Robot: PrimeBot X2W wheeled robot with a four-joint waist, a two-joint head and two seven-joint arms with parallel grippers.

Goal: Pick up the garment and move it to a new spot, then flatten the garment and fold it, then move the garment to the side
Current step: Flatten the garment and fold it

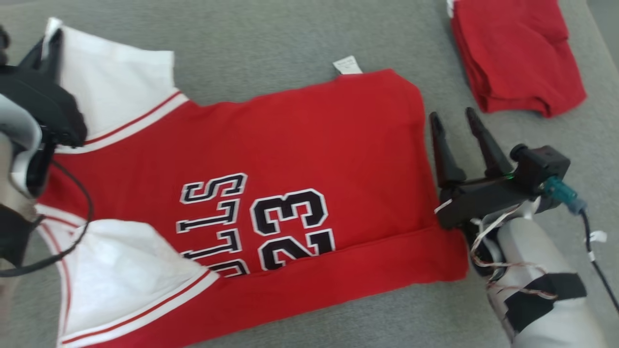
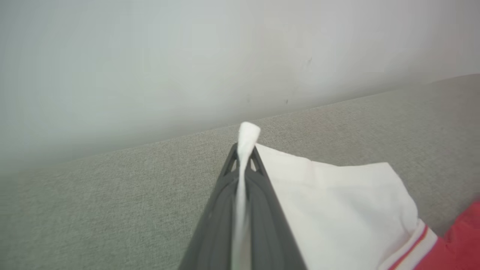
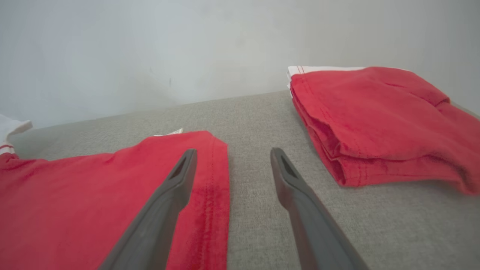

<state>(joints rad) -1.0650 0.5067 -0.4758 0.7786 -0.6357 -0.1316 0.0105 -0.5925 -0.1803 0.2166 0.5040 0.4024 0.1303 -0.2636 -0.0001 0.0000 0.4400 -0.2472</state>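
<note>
**Head view.** The garment (image 1: 309, 159), a red jersey with white sleeves and the number 23, is lying flat across the middle of the grey surface (image 1: 271, 43), with its sleeves to the left and its hem to the right. The left gripper (image 1: 54, 37) is sitting at the far-left sleeve (image 1: 116, 82). The right gripper (image 1: 453, 116) is hovering just beside the hem with its fingers spread. A folded red pile (image 1: 517, 53) is resting at the far right, apart from the garment.

**Left wrist view.** The left gripper (image 2: 245, 153) is pinching the white sleeve (image 2: 337, 202) edge between closed fingers, and a strip of cloth is poking out past the tips.

**Right wrist view.** The right gripper (image 3: 233, 153) is standing open and holding nothing. One finger is lying over the garment's (image 3: 93, 195) hem and the other over bare surface (image 3: 375, 225). Contact cannot be told. The folded pile (image 3: 375, 123) is lying to the far right.
</note>
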